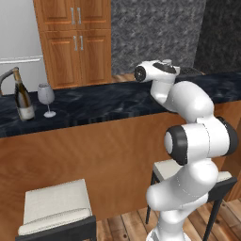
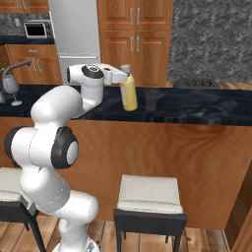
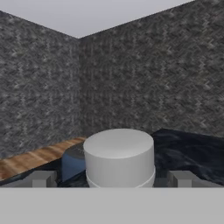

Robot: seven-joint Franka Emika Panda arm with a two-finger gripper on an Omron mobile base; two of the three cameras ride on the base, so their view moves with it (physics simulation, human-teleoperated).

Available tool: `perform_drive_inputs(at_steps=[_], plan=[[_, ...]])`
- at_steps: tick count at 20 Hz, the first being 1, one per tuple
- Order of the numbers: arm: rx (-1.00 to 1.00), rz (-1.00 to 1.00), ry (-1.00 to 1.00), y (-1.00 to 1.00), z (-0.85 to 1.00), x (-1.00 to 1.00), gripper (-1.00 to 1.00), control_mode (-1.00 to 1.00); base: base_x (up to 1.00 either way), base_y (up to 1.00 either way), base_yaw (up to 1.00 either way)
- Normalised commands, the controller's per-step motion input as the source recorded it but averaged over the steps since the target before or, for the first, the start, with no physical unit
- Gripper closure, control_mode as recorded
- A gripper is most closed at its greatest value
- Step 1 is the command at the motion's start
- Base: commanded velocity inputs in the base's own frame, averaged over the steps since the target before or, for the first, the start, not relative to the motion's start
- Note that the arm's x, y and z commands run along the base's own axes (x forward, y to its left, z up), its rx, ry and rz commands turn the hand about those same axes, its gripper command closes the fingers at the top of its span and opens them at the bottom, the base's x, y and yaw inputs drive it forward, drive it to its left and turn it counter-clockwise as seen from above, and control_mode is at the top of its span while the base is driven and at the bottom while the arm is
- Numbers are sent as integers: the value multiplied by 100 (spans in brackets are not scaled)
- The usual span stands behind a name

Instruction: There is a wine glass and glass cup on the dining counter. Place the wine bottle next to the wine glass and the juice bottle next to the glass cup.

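Note:
The juice bottle, yellow with a white cap, stands on the black-topped dining counter. Just right of it is the glass cup. My gripper is level with the cap and open, one fingertip on each side and not touching it. Far to the left on the same counter, the wine bottle stands upright beside the wine glass.
Two cushioned stools stand against the counter's wooden front. Behind the counter are wooden cabinets, a grey fridge, a faucet and a dark stone wall.

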Motion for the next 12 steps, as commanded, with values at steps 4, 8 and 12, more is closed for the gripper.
perform_drive_inputs(at_steps=[4,8,12], plan=[[0,6,0,0,1,-10,-100,-100,0,0,0],[0,9,0,-3,3,-8,-100,-100,0,0,0],[1,14,0,-9,4,-7,-100,-100,0,0,0]])
